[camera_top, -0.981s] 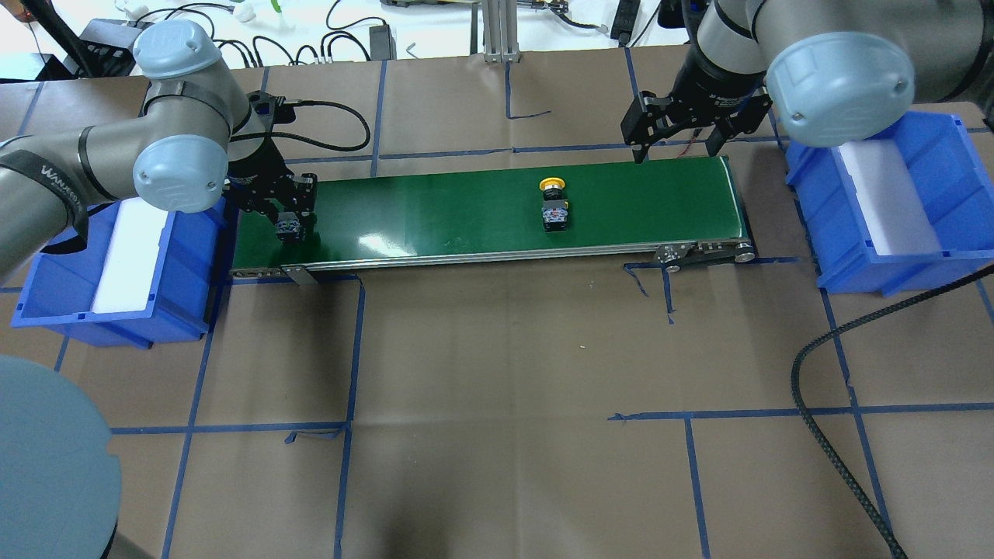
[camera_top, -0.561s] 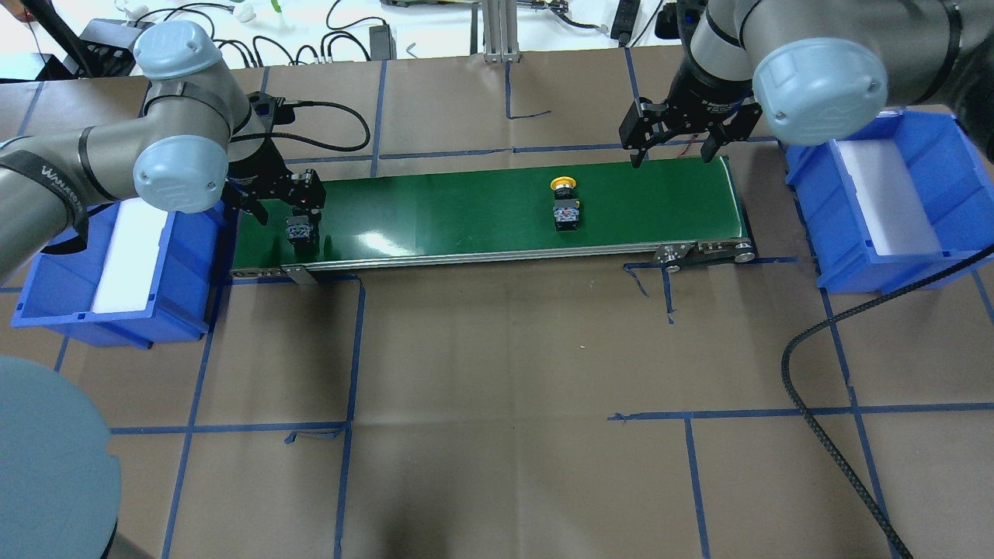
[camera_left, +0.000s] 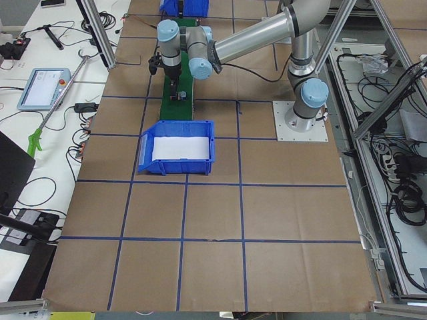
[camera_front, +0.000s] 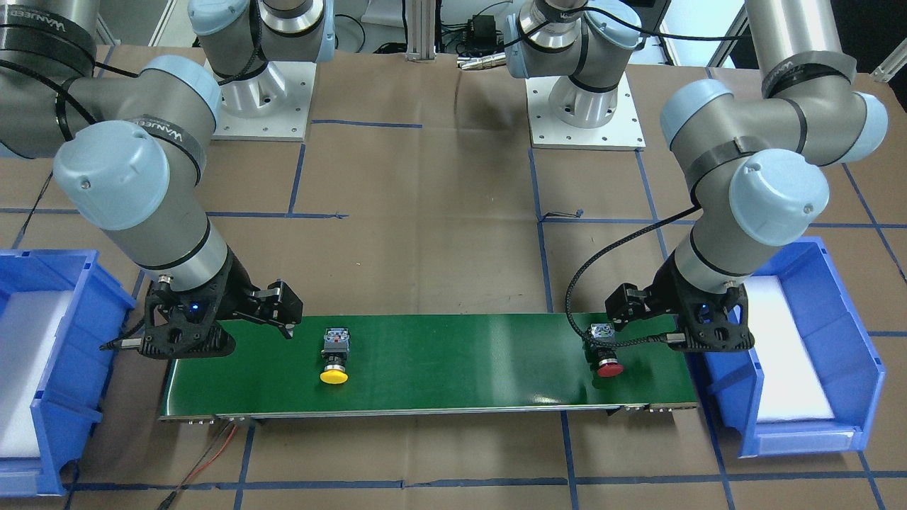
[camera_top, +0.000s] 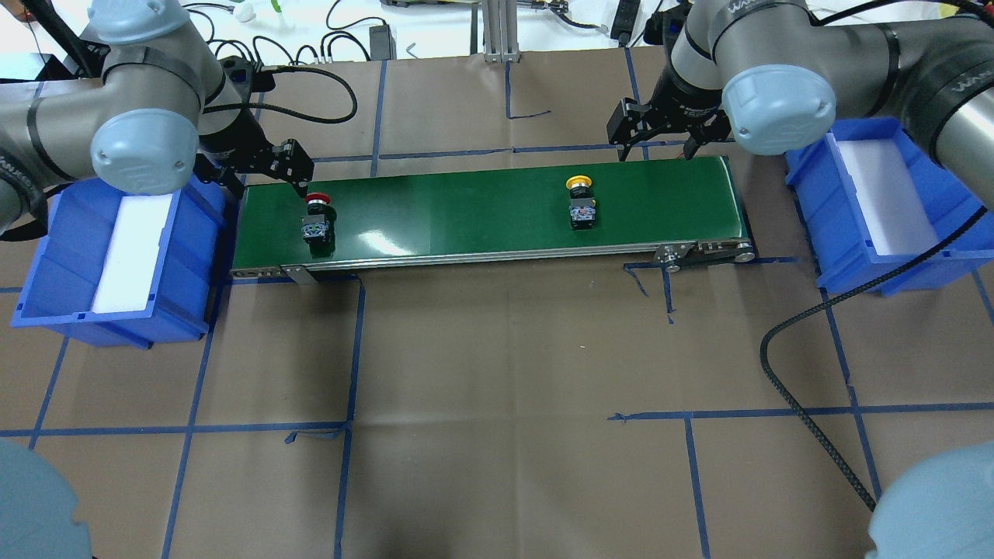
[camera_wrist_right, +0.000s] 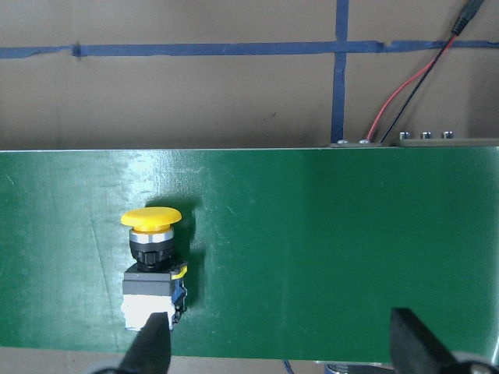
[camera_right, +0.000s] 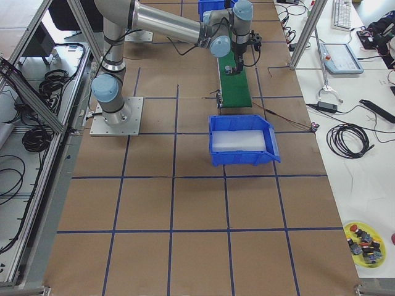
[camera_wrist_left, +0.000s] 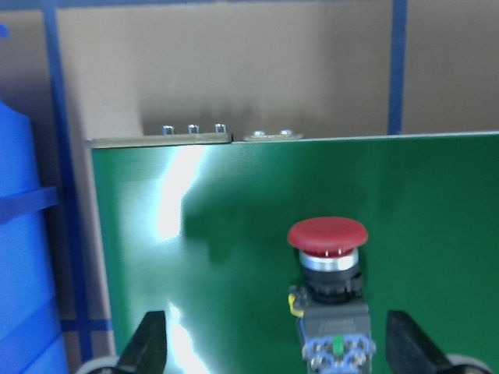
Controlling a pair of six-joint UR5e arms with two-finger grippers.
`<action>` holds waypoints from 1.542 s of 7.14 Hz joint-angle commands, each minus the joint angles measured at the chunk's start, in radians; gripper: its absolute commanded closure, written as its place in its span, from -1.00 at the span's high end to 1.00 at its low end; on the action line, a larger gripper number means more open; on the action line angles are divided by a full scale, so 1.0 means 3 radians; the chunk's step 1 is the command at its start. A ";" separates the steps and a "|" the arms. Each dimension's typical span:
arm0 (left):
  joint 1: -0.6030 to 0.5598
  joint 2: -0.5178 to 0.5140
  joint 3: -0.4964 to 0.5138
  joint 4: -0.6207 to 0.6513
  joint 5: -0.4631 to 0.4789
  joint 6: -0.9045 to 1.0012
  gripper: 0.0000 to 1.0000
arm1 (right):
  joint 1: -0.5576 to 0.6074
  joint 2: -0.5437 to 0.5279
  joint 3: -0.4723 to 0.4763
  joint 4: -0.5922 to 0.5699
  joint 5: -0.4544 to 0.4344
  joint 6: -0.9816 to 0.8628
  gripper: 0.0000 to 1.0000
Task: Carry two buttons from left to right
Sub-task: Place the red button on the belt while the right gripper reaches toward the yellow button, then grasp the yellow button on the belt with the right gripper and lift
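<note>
Glossy green belt (camera_top: 466,210), domed red button (camera_top: 318,217), domed yellow button (camera_top: 580,204), both blocky-based

Robotics lab: aluminium frame (camera_top: 497,31), teach pendant (camera_left: 43,87), tape-gridded table (camera_top: 505,349).

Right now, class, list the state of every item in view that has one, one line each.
red button: on its side on the conveyor belt, unheld.
yellow button: on its side, unheld.
left claw: open, empty.
right claw: open, empty.
left blue bin: white liner only.
right blue bin: white liner only.
</note>
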 commanded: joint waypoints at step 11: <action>-0.0311 0.0965 0.0081 -0.1139 -0.0011 -0.0323 1.00 | 0.0162 0.0450 -0.0007 -0.0013 -0.0267 0.0388 0.99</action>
